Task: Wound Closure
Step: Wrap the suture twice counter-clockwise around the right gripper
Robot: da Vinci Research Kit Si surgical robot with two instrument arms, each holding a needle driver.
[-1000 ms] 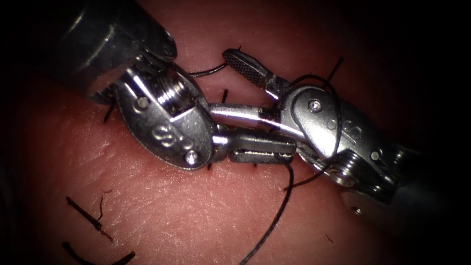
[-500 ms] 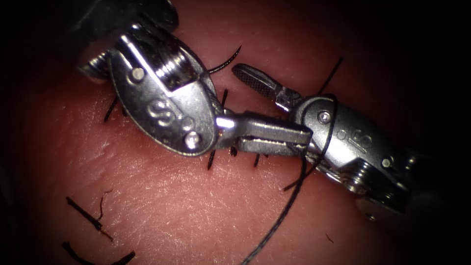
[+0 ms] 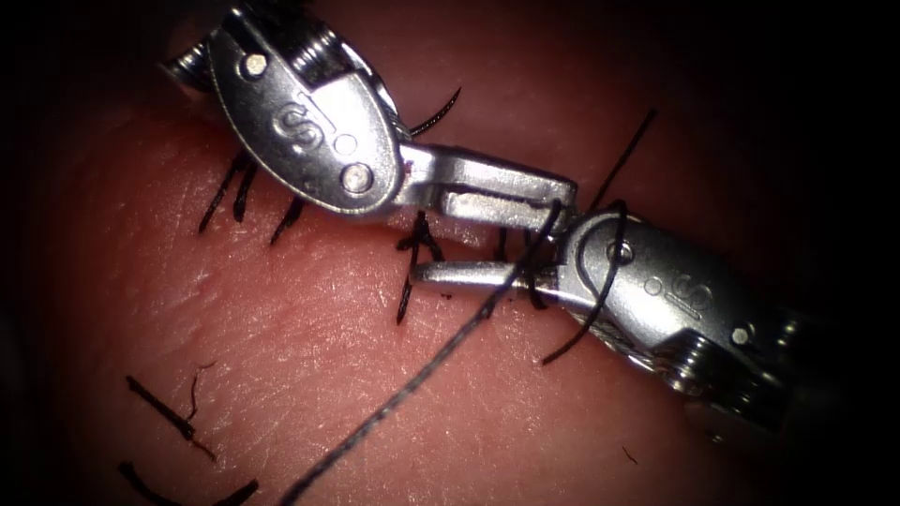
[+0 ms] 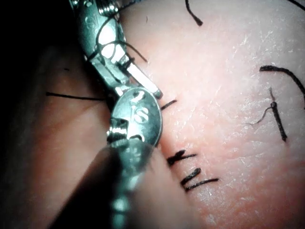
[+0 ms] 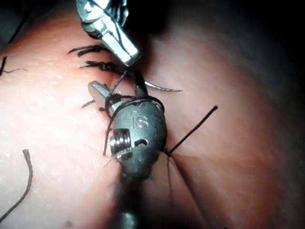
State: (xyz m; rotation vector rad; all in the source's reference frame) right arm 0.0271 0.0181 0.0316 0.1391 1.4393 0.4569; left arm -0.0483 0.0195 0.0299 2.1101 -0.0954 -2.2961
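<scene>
Thread runs from the sutured cut in the tissue up to the left tool, whose fingers clench it, and loops around the right tool, fingers open, holding nothing.

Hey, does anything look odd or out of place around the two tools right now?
Yes: the thread is looped around the right tool's body rather than running free, and loose cut ends of thread lie scattered on the tissue at lower left. The left tool holds the thread at its jaw tips.
</scene>
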